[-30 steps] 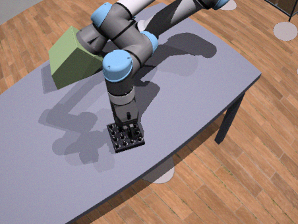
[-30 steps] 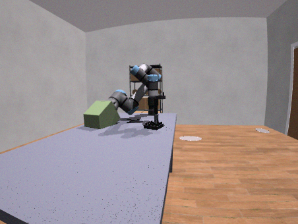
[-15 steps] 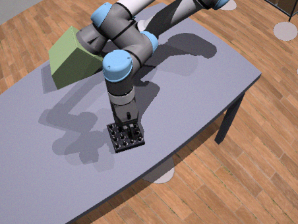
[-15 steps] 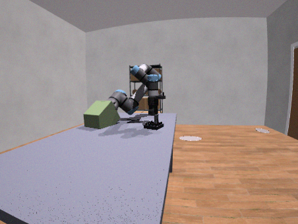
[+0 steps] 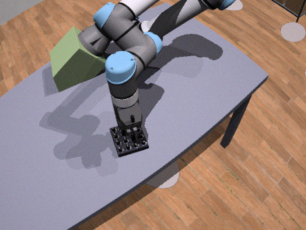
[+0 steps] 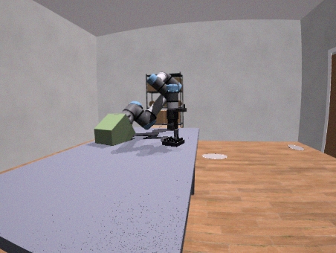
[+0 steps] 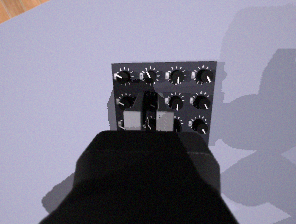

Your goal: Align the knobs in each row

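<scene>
- Smooth grey-blue counter (image 5: 203, 98) (image 6: 111, 186) (image 7: 50, 75), its long edge near the box, with room between.
- Black, square knob box (image 5: 134, 151) (image 6: 173, 144) (image 7: 167, 89) on the counter, round knobs white-lined.
- Dark fingers (image 5: 134, 135) (image 6: 176, 135), slightly apart around a second-column knob (clamped or not, I can't tell).
- Matt green slant-topped block (image 5: 81, 67) (image 6: 111, 130), well apart.

A green block with 1 slanted face (image 5: 79, 62) (image 6: 114, 129) is seen on the table. Behind the table, a shelf rack (image 6: 146, 97) is placed near the wall (image 6: 238, 74); brown boxes (image 6: 160, 117) are held on it. A brown door (image 6: 331, 108) is partly shown.
</scene>
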`<control>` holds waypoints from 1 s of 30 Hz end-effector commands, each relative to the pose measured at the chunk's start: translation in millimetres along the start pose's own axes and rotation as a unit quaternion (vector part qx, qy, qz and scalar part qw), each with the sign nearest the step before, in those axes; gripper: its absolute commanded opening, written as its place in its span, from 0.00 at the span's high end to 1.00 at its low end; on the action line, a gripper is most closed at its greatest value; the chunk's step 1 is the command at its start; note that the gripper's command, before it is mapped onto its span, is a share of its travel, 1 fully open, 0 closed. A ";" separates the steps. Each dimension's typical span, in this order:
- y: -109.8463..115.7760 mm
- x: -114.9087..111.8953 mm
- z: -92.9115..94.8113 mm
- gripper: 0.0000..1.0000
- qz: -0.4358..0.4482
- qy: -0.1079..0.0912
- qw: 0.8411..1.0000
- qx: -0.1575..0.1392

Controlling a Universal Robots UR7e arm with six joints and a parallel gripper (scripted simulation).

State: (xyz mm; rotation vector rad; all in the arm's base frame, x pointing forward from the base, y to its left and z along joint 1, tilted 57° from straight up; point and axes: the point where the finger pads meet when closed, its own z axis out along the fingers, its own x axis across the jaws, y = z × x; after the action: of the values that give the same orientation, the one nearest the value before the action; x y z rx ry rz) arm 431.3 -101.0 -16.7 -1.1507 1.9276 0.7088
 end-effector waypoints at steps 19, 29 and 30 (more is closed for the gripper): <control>-0.3 0.2 -0.5 0.70 -0.078 0.000 0.997 0.001; -0.3 0.2 -0.5 0.70 -0.136 0.000 0.991 0.000; -0.3 0.2 -0.5 0.70 -0.144 0.000 0.990 0.000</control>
State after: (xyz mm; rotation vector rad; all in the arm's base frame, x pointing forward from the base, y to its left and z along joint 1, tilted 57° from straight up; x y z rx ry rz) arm 431.3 -101.0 -16.7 -1.3622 1.7450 0.5719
